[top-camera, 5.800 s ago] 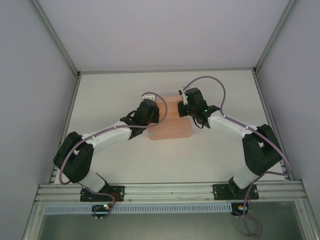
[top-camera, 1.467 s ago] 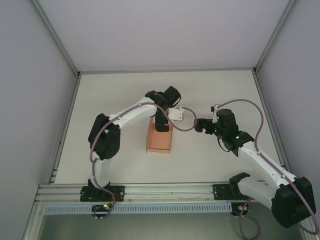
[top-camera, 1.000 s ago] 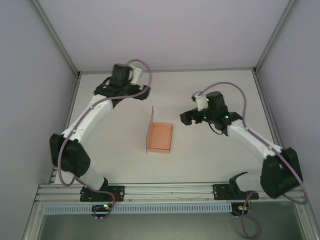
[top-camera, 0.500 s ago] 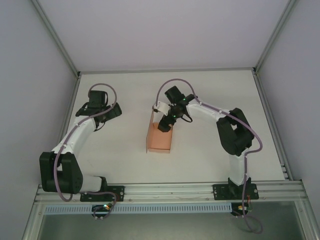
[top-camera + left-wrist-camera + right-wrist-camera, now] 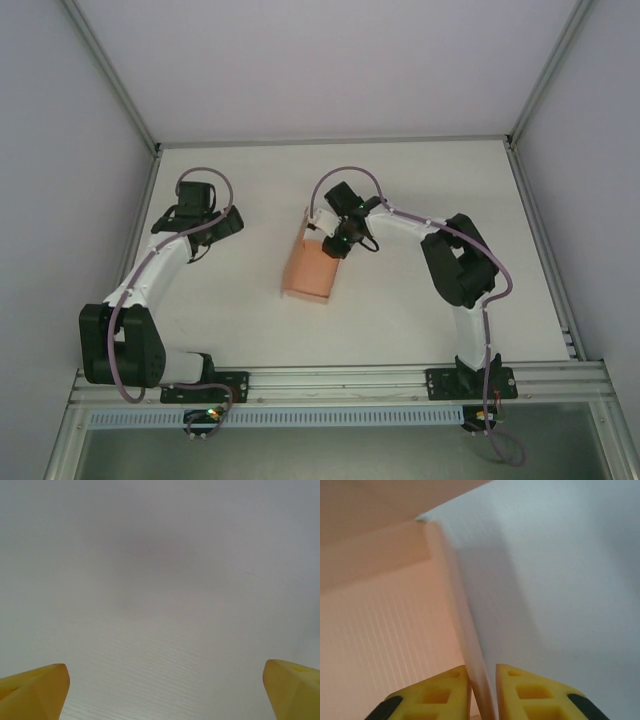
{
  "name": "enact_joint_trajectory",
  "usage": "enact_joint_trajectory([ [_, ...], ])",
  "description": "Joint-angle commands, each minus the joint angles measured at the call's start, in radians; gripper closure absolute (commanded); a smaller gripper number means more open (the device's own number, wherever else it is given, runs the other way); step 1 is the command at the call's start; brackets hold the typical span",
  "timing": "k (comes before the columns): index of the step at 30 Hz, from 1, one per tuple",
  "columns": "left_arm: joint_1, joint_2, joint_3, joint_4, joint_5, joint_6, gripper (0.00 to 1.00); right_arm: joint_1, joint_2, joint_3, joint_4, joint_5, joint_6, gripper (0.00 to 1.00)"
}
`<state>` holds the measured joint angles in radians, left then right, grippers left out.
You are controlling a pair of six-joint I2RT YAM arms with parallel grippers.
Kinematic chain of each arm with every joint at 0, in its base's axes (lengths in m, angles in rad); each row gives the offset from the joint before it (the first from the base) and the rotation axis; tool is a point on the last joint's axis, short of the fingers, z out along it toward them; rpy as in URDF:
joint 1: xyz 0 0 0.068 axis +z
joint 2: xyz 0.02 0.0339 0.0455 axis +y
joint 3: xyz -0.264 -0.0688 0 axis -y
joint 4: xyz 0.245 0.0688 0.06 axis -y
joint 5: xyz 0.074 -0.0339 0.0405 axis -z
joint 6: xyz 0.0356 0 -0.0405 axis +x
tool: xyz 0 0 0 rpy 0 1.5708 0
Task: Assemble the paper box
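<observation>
— What does the enclosure look like?
— A white counter (image 5: 430, 310) closed in by plain pale-grey panels: back wall (image 5: 330, 60), left wall (image 5: 50, 200), right wall (image 5: 600, 220).
— Any framing?
— Grey metal posts (image 5: 110, 75) rise from the far corners, and an aluminium rail (image 5: 340, 380) lines the near edge. The light is soft and even, the shadows faint.
</observation>
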<state>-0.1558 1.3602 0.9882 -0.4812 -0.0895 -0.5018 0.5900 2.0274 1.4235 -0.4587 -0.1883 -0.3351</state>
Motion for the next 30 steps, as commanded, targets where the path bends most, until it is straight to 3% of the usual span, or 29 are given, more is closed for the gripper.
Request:
enact_joint_trajectory([
  [1, -0.006, 0.004, 0.023, 0.000, -0.006, -0.010, 0.00, 0.005, -0.078, -0.066, 0.072, 0.104, 0.170, 0.88],
  [7, -0.040, 0.009, 0.043, 0.004, -0.054, -0.011, 0.00, 0.024, -0.184, -0.185, 0.034, 0.405, 0.605, 0.91],
  [15, -0.092, 0.058, 0.096, 0.022, -0.034, 0.031, 0.00, 0.086, -0.310, -0.385, -0.041, 0.514, 1.072, 0.88],
  [17, -0.112, 0.069, 0.099, 0.047, 0.005, 0.082, 0.00, 0.107, -0.340, -0.414, -0.034, 0.504, 1.105, 0.87],
  [21, -0.169, 0.063, 0.085, 0.113, 0.096, 0.232, 0.00, 0.119, -0.399, -0.446, -0.011, 0.520, 1.107, 0.68],
  [24, -0.194, 0.040, 0.066, 0.156, 0.219, 0.368, 0.00, 0.119, -0.464, -0.440, -0.023, 0.557, 1.044, 0.67],
  [25, -0.196, 0.032, 0.067, 0.155, 0.259, 0.399, 0.00, 0.119, -0.492, -0.444, -0.025, 0.567, 1.009, 0.60],
  [27, -0.196, 0.011, 0.060, 0.165, 0.340, 0.474, 0.00, 0.118, -0.561, -0.453, 0.000, 0.577, 0.881, 0.34],
  [28, -0.199, 0.003, 0.059, 0.167, 0.387, 0.518, 0.00, 0.117, -0.595, -0.464, 0.030, 0.587, 0.806, 0.28],
  [30, -0.206, -0.002, 0.062, 0.147, 0.526, 0.655, 0.00, 0.100, -0.676, -0.503, 0.131, 0.558, 0.598, 0.00],
])
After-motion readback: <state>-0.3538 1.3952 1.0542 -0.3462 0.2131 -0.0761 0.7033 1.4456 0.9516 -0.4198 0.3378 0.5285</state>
